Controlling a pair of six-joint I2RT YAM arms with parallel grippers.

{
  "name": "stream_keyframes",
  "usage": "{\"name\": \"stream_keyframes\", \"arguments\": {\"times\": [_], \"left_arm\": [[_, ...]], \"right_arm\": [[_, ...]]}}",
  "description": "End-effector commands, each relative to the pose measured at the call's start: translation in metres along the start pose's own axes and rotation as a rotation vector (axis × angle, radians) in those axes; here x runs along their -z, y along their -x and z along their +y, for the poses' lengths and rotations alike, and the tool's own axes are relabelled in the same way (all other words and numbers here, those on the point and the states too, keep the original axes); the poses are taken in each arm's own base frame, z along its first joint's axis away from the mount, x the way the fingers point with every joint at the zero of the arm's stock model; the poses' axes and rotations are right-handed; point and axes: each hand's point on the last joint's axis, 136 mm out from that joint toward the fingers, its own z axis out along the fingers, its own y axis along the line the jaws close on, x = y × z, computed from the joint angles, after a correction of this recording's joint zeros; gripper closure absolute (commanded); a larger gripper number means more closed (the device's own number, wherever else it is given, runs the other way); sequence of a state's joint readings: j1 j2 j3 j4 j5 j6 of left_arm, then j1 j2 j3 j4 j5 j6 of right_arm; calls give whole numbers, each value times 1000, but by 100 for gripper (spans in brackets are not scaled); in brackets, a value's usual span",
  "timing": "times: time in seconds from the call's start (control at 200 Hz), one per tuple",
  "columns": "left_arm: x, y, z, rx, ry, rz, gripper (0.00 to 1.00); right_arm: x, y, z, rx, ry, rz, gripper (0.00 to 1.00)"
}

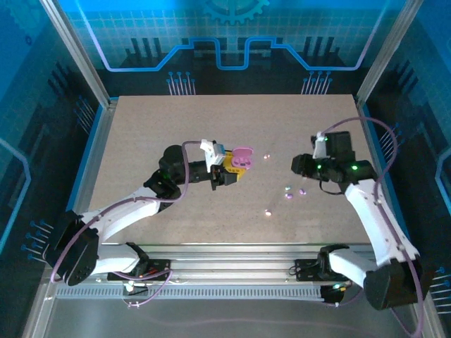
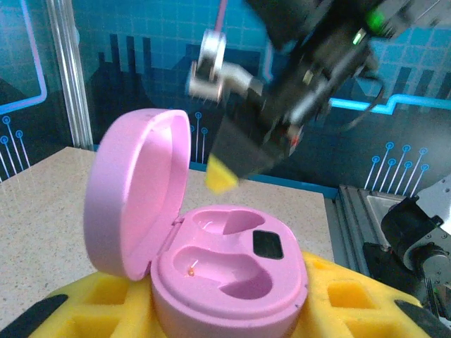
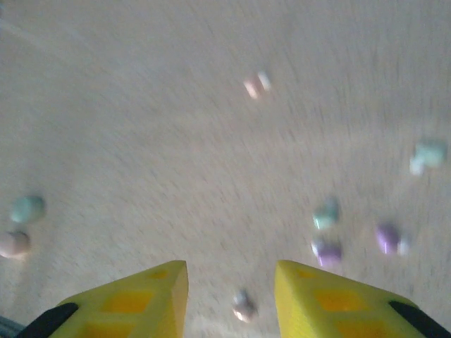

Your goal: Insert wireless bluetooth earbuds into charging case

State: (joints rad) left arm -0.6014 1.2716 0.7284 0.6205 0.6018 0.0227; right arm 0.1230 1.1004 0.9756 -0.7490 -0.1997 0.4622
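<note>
A pink charging case [image 2: 232,271] stands open with its lid [image 2: 137,193] tipped back to the left, and both of its wells are empty. My left gripper [image 2: 225,313] is shut on the case's base, its yellow fingers [image 2: 338,296] on either side. From above, the case [image 1: 242,157] is held mid-table by the left gripper [image 1: 229,169]. My right gripper [image 1: 297,166] hovers right of it. It is open [image 3: 231,271] over the table, with one small earbud [image 3: 244,307] lying below the gap. More earbuds [image 3: 326,251] are scattered to the right.
Loose pastel earbuds lie on the beige tabletop [image 1: 155,127]: one [image 1: 266,156] beside the case, a cluster [image 1: 289,191] below the right gripper and one [image 1: 269,211] nearer the front. The right arm [image 2: 296,84] looms blurred behind the case. Metal rails [image 1: 232,260] run along the near edge.
</note>
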Motion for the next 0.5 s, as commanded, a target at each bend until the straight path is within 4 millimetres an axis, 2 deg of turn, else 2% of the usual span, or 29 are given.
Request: {"name": "stream_keyframes", "arguments": {"times": [0.0,0.03,0.05,0.1,0.205,0.3,0.4,0.49], "left_arm": [[6,24,-4,-41,10,-75,66],[6,25,-4,-40,10,-74,66],[6,25,-4,-42,10,-75,66],[6,26,-4,-44,8,-74,66],[5,25,-4,-42,5,-67,66],[4,26,-4,-42,3,-73,66],[5,28,-5,-38,-1,-72,66],[6,27,-6,-44,0,-64,66]], "right_arm": [[-19,-37,-34,-166,-117,118,62],[-22,-38,-40,-178,-147,119,61],[-27,-49,-49,-192,-176,142,61],[-32,-56,-58,-209,-208,150,60],[-44,-65,-69,-250,-238,165,59],[-59,-74,-70,-261,-217,224,59],[-64,-75,-77,-248,-263,256,59],[-65,-68,-86,-238,-291,228,56]]}}
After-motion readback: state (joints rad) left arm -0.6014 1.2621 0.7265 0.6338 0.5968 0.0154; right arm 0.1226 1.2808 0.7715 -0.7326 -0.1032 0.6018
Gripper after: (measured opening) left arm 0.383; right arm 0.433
